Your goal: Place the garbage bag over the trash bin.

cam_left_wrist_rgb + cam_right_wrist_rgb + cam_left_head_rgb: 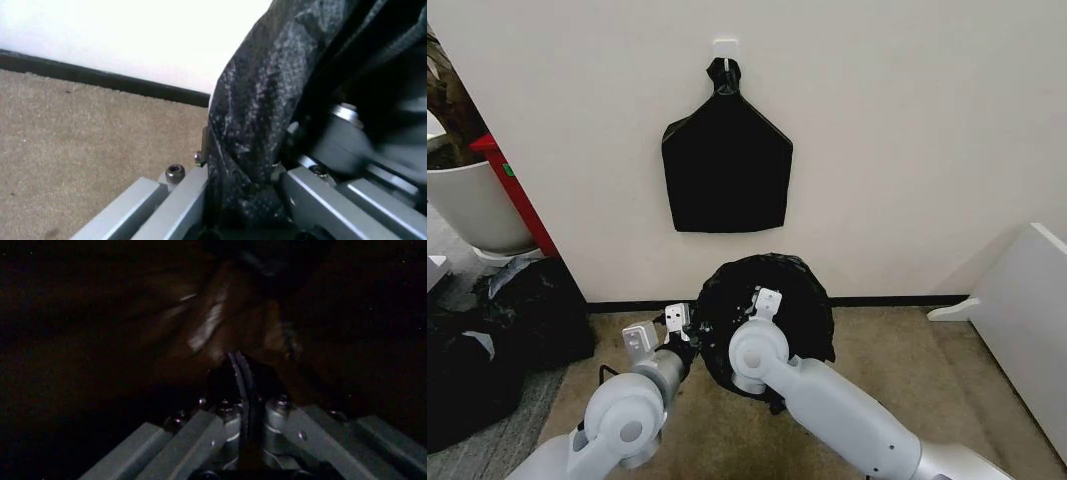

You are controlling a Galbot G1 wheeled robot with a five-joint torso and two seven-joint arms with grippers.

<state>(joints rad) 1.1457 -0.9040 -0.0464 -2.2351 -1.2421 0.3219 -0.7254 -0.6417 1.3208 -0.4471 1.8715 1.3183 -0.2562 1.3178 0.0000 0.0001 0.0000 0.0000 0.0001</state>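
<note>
The bag [767, 310] sat at lower centre of the head view, on the carpet against the wall, ballooned into a dark dome that hid the bin; no white rim showed, so by my reading the film was already draped over it and was being spread.

The left tool [678, 322] was at the bag's left edge. In the left wrist view its fingers [193, 200] were clamped on a fold of wrinkled film [253, 125], probably pulling that side outward so the mouth kept wide. The right tool [765, 302] reached in from above at the dome's middle; the right wrist view was dark with film all round, and its fingers [241, 375] were shut on nothing, seemingly spreading the bag from inside.

Count: two tools, only the left gripping the one bag. A second, flat black bag [727, 170] hung from one hook [725, 47] at upper centre, untouched. Bulky black sacks [517, 320] lay at lower left below one white planter [472, 205].
</note>
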